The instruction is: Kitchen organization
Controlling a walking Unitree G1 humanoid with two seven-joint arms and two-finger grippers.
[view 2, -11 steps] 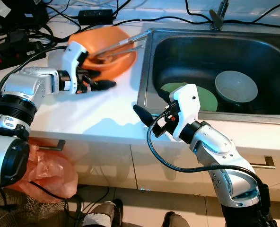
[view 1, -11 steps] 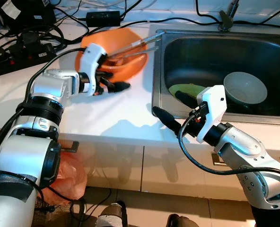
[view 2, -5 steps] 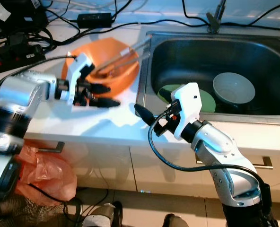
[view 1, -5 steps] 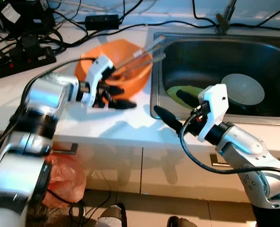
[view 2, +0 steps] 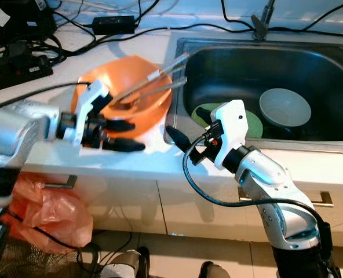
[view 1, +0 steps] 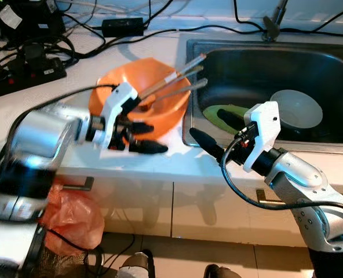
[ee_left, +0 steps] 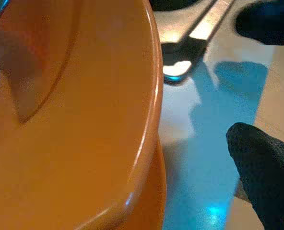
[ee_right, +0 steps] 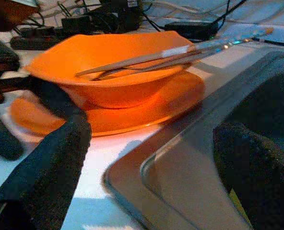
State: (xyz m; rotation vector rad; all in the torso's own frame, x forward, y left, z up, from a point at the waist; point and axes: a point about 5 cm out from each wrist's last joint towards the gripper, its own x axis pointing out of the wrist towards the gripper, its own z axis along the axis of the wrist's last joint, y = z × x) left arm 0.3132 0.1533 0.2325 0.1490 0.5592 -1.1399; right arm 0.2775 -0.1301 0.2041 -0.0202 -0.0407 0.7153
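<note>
An orange bowl [view 1: 160,107] sits on an orange plate [ee_right: 180,96] on the white counter, just left of the sink [view 1: 247,69]. Metal utensils [view 1: 177,81] lie in it, their handles sticking out over the sink's edge. My left gripper [view 1: 142,137] grips the bowl's near rim, with one finger over the bowl and one below the plate's edge. The bowl's rim [ee_left: 147,120] is close up in the left wrist view. My right gripper [view 1: 215,130] hovers open at the sink's front left corner, pointing at the bowl, with nothing between its fingers [ee_right: 41,177].
A green plate [view 1: 226,110] and a white bowl [view 1: 299,107] lie in the sink. Cables, a power strip [view 1: 21,72] and an adapter [view 1: 124,24] crowd the counter's back left. An orange plastic bag [view 1: 73,211] hangs below the counter's front edge.
The left gripper has drawn the orange bowl and plate toward the counter's front edge. The right arm has barely moved.
</note>
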